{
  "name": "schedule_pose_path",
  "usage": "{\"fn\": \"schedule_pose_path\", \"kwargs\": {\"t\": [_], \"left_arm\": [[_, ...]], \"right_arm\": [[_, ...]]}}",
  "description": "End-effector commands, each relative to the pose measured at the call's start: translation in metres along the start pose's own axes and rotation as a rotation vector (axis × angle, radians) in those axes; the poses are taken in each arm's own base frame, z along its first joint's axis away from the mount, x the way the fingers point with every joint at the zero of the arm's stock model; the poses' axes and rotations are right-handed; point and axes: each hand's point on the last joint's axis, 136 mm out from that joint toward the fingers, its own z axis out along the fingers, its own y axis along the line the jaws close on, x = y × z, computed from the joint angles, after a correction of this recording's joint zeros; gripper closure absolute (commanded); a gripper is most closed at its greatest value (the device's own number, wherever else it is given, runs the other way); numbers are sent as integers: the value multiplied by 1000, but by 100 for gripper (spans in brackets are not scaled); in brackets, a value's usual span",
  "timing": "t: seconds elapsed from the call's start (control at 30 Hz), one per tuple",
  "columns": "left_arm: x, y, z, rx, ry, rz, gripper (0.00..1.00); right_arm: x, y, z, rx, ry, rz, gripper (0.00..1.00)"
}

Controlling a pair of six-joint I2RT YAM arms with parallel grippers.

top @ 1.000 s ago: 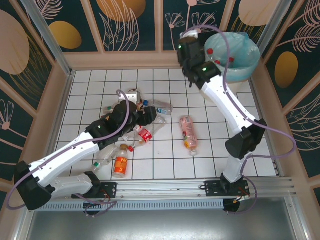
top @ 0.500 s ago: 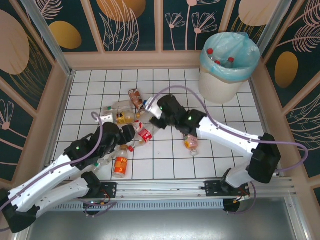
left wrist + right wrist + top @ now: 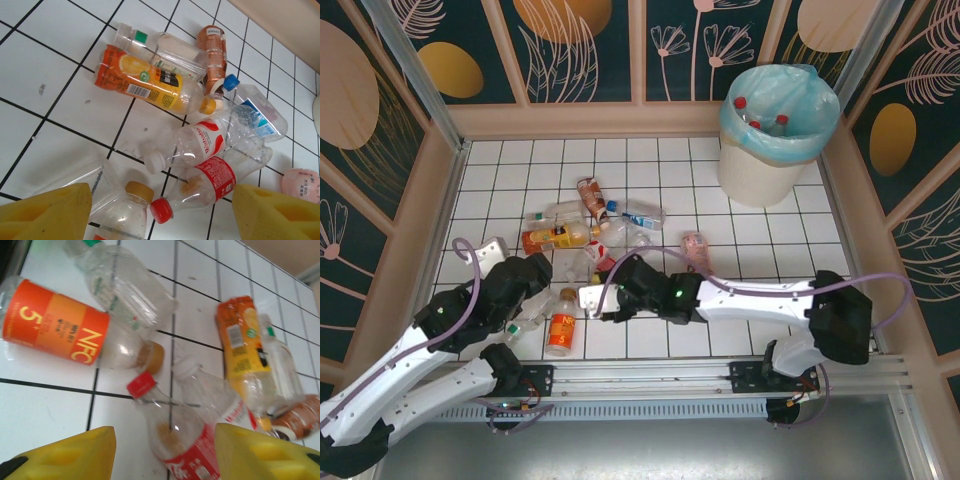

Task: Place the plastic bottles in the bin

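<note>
Several small clear plastic bottles (image 3: 563, 237) are lying on the white tiled worktop (image 3: 790, 265), most of them heaped left of centre, while the round cream-white bin lined with a light blue plastic bag (image 3: 752, 178) is standing at the far right corner, well apart from the heap, with red-capped bottles (image 3: 741, 102) showing inside it. The left tool (image 3: 161, 200) is hanging open over the near side of the heap, its yellow pads (image 3: 47, 215) spread wide and gripping nothing; between them, down on the tiles, a red-labelled bottle with a red cap (image 3: 212, 177) is lying against a red-labelled bottle with a white cap (image 3: 200, 142). Beyond those an orange-labelled juice bottle with a yellow cap (image 3: 145, 82) is resting against a clear bottle with a green cap (image 3: 167, 47), a brown-labelled bottle (image 3: 214, 52) is lying just past them, and a blue-capped bottle with a blue label (image 3: 255, 112) is pressing against the red pair. A pink bottle (image 3: 300, 182) is lying off to the right, apart from the heap. The right tool (image 3: 164, 432) is standing open as well, with nothing in its grasp; the red-labelled bottle with a red cap is lying on the tiles between its own yellow pads (image 3: 70, 455), touching neither so far as I can tell. Just past it an orange-labelled bottle marked NFC (image 3: 55, 327) is lying on its side, its brownish cap near the red cap, and a crumpled clear bottle (image 3: 125, 290) is lying against it.
</note>
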Motion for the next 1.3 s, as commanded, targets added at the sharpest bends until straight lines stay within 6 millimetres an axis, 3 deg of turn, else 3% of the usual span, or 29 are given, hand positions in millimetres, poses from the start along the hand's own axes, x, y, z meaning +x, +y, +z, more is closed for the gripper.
{"fn": "schedule_pose_path", "kwargs": {"t": [0.0, 0.23, 0.43, 1.07, 1.27], "left_arm": [[7, 17, 5, -51, 4, -24, 25], [29, 39, 14, -40, 38, -139, 25], [32, 45, 18, -66, 37, -103, 25], [18, 47, 13, -72, -22, -33, 25], [22, 45, 16, -59, -13, -32, 25]], "right_arm": [[-2, 10, 20, 9, 17, -105, 45], [-3, 16, 58, -13, 36, -152, 46], [15, 15, 79, -5, 151, -190, 46], [38, 12, 110, -45, 246, -260, 46], [48, 16, 114, -53, 268, -280, 54]]}}
